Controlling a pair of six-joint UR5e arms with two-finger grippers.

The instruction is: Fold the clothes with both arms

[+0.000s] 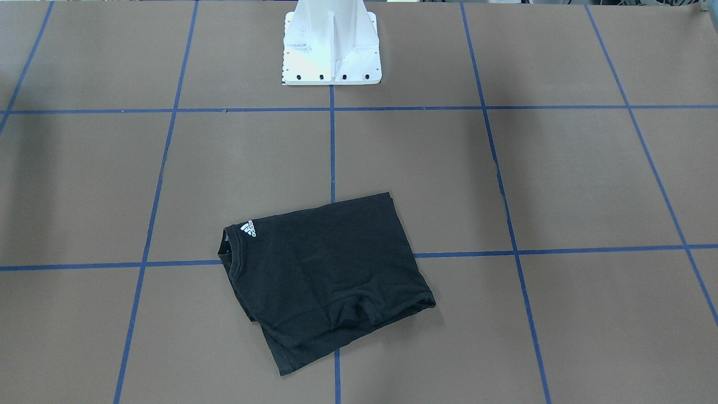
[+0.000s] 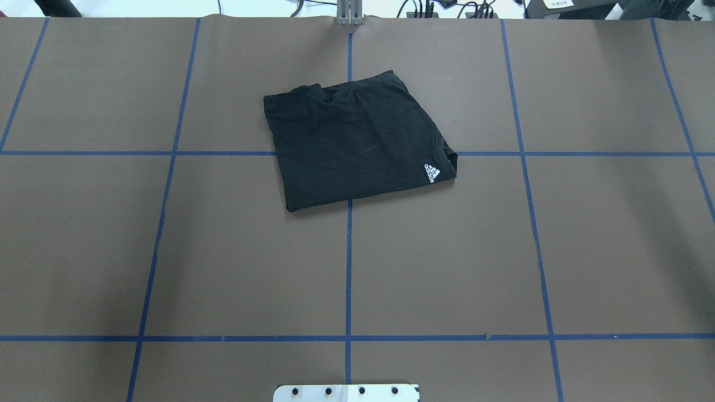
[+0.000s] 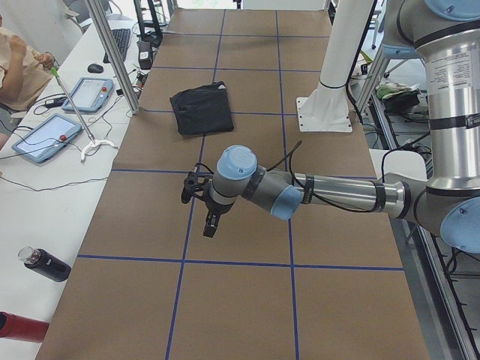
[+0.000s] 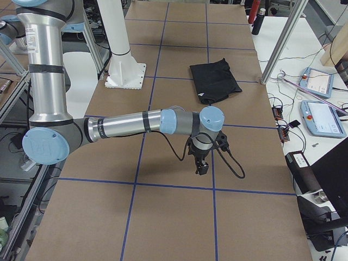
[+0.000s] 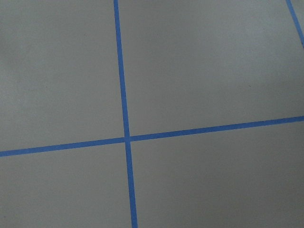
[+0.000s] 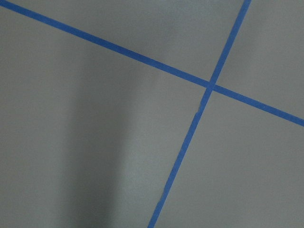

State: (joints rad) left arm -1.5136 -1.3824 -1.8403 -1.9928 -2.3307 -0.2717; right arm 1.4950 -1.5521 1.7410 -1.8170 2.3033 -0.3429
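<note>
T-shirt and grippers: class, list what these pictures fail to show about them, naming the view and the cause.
1. T-shirt: its sleeves and inner layers are folded away. The front-facing and overhead views show only black cloth and a white logo.
2. Left gripper and right gripper: seen only in the side views, too small to tell whether open or shut.
3. Wrist views: only the table and blue tape; no fingers or shirt.

Black T-shirt (image 1: 328,275), white logo (image 1: 248,228)

Robotics lab: tape-gridded table (image 2: 223,251), teach pendants (image 4: 322,118).
</note>
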